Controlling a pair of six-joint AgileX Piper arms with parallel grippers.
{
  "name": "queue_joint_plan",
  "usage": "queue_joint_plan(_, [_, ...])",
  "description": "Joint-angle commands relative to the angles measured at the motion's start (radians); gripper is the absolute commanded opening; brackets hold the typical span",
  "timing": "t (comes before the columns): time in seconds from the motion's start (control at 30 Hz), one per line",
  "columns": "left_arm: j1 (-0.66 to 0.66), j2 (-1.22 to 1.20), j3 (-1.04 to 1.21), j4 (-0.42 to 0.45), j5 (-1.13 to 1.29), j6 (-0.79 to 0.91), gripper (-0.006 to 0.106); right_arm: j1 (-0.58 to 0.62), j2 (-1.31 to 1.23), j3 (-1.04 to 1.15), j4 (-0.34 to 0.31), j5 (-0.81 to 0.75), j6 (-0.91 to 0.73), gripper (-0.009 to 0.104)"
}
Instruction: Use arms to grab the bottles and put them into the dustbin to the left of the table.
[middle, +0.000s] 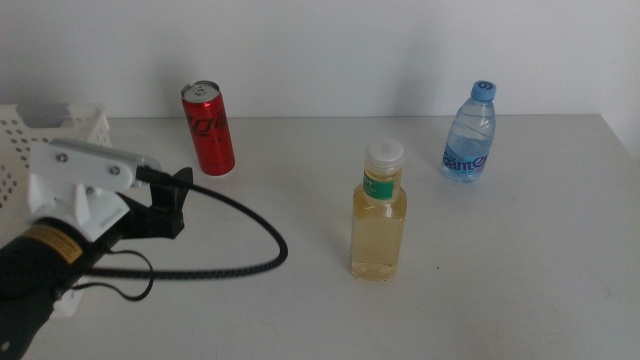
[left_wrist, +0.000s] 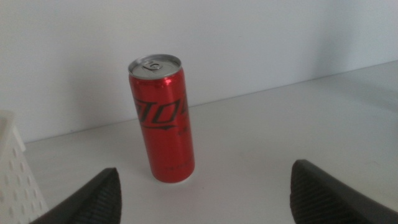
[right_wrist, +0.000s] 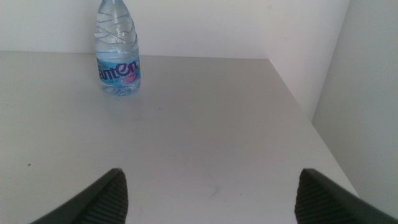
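1. From my overhead camera I see the left arm (middle: 70, 215) entering at the left of the table (middle: 480, 290), its white housing trailing a black cable (middle: 250, 225) that loops across the surface; the left gripper (middle: 172, 200) sits at the arm's tip, pointing toward the back of the table.
2. The red soda can (middle: 208, 128) stands upright near the back wall, just beyond that gripper and apart from it; in my left wrist camera the can (left_wrist: 161, 118) rises between the two dark jaws, which are spread wide and grasp nothing.
3. The dustbin (middle: 60, 125), a white perforated basket, sits at the far left edge, behind the left arm and to the left of the can.
4. The yellow-liquid bottle (middle: 380, 212) stands upright near the middle of the table, well apart from both grippers.
5. The water bottle (middle: 470, 132) with its blue cap stands upright at the back right; in my right wrist camera it (right_wrist: 117, 53) is far ahead of the right gripper (right_wrist: 208, 199), off toward one jaw; those jaws are released wide, empty; this arm is out of the overhead view.
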Motion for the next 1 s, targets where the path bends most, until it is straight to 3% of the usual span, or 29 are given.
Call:
queue_joint_plan(0.0, [-0.007, 0.023, -0.104, -0.053, 0.008, 0.014, 0.092, -0.004, -0.021, -0.010, -0.005, -0.073, -0.012, 0.070])
queue_joint_plan(0.97, [0.039, 0.662, -0.735, -0.072, 0.005, 0.009, 0.092, -0.004, -0.021, -0.010, -0.005, -0.073, -0.012, 0.070])
